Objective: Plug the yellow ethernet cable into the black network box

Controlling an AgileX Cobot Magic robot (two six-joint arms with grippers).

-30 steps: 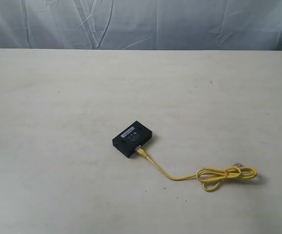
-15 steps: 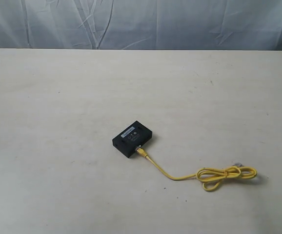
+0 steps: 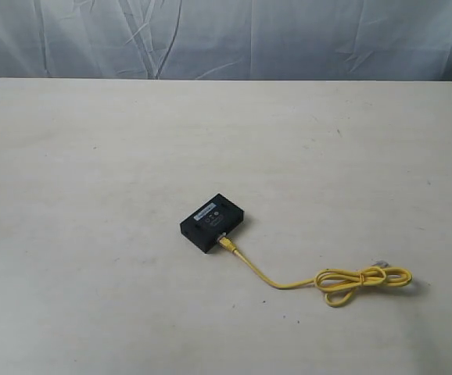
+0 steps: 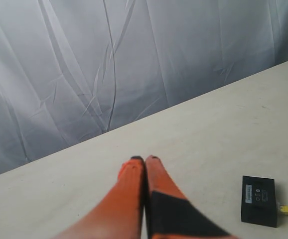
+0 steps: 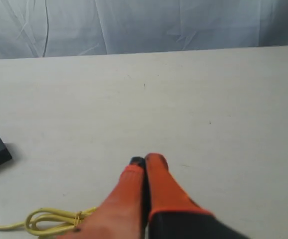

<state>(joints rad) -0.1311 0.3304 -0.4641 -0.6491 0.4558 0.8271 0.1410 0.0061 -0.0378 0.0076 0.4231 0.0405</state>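
The black network box [image 3: 213,223] lies flat on the pale table [image 3: 93,156], a small pale label on top. The yellow ethernet cable [image 3: 288,283] runs from the box's near side, where its plug sits against a port, out to a loose tied coil [image 3: 363,281]; its other clear plug lies just beyond the coil. No gripper shows in the exterior view. My left gripper [image 4: 144,159] hangs shut and empty above bare table, the box [image 4: 257,200] off to one side. My right gripper [image 5: 146,160] is shut and empty too, the coil [image 5: 54,220] beside its fingers.
A wrinkled grey-blue cloth [image 3: 226,35] hangs behind the table's far edge. The table carries nothing else in view besides the box and cable.
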